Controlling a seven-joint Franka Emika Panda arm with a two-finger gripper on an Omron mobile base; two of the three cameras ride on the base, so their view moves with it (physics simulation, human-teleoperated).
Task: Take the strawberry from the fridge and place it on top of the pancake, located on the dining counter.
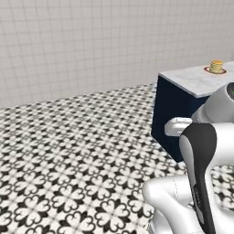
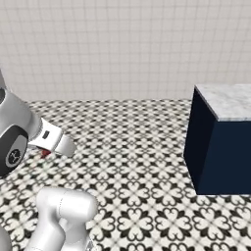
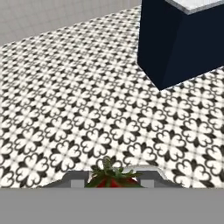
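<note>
Clamped between the fingers of the gripper (image 3: 113,183): the strawberry (image 3: 112,178), red flesh low, green leafy crown spread above it, seen in the hand view at the bottom middle. Jaws part-way closed, pressed to the berry on both sides. A speck of the same red visible in the right base view (image 2: 45,153), just under the grey wrist of the arm, over the floor.

Beneath the held berry: patterned floor (image 3: 87,113), black and white floral tiles, running back to a pale tiled wall (image 1: 91,41).

Ahead and to the right: the dining counter (image 1: 192,80), white-grey marble top on a navy-blue base, corner turned toward the robot. Same corner in the right base view (image 2: 225,100) and in the hand view (image 3: 183,39), well apart from the berry.

On the marble top, toward its far side in the left base view: a round red-rimmed plate (image 1: 208,70). On the plate: the pancake (image 1: 216,65), a short stack of tan-golden discs, top disc bare. Nothing else discernible on the plate at this size.

Strawberry in the air over the floor, short of the counter, not yet on the pancake. White arm folded low in the foreground of both base views, dark joint facing the left camera.
</note>
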